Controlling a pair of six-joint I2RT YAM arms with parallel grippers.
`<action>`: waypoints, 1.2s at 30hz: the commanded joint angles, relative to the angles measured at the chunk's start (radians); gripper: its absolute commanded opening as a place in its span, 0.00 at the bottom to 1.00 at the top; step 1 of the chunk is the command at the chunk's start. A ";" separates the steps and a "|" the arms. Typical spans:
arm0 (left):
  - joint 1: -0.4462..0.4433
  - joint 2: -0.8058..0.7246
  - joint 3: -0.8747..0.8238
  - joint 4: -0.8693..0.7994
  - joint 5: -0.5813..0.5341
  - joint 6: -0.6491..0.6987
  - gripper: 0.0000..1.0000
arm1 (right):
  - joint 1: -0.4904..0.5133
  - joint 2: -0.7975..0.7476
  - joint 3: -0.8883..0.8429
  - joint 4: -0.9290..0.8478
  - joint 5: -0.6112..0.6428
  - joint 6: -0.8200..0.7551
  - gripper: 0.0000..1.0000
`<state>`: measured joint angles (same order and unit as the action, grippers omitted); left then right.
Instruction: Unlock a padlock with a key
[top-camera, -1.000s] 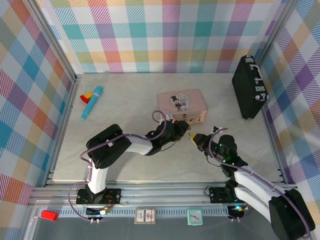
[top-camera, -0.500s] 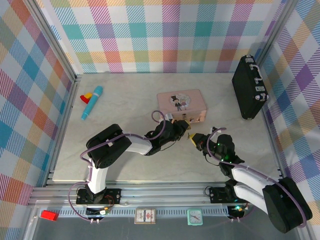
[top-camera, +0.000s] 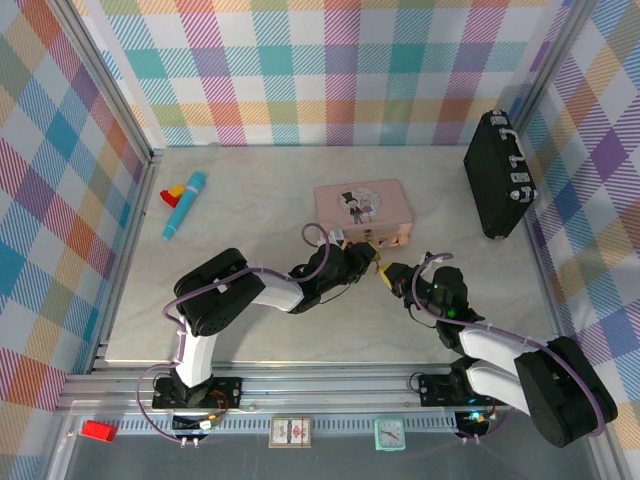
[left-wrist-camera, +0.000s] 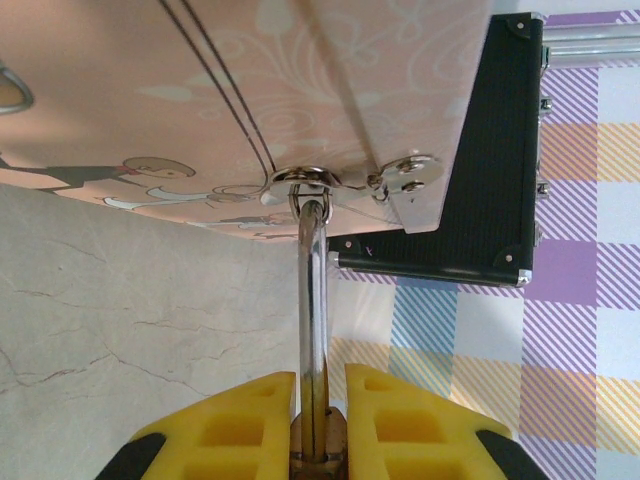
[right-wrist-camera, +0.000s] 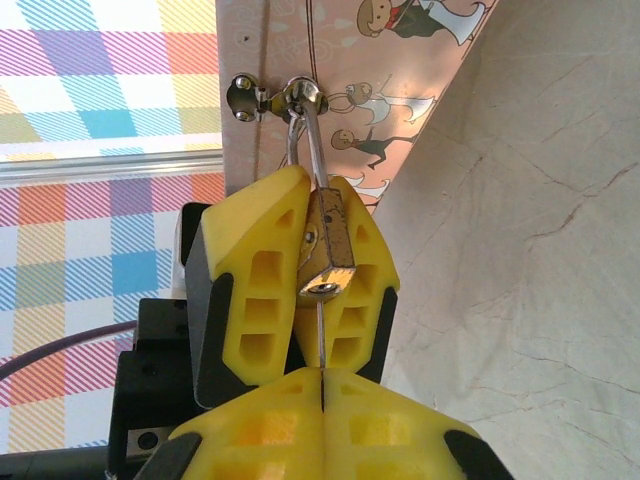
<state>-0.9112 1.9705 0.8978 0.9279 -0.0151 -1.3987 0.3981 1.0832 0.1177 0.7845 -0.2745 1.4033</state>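
The padlock hangs by its shackle from the hasp of the pink tin, clamped in my left fingers. My right fingers, pinched narrow on the key, hold its tip at the keyhole. Remaining, I judge: seat, turn, free the shackle.

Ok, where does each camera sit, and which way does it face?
Top external: above and behind the arms, looking down on the table; both show.
Left wrist: looks past the left tool, along the padlock, to the pink tin.
Right wrist: looks past the right tool, shut on the key, at the left tool gripping the padlock.
Wrist views share padlock and pink tin.
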 joint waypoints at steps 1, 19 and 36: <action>-0.002 -0.009 0.005 0.199 0.021 0.004 0.00 | -0.006 -0.009 0.025 0.044 -0.012 0.010 0.00; -0.019 -0.011 0.018 0.190 0.021 0.012 0.00 | -0.006 0.020 0.030 0.072 -0.010 0.027 0.00; -0.025 -0.011 0.026 0.208 0.014 0.016 0.00 | -0.005 0.041 0.027 0.093 -0.014 0.048 0.00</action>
<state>-0.9203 1.9739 0.8978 0.9421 -0.0189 -1.3983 0.3981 1.1187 0.1200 0.8299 -0.2745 1.4376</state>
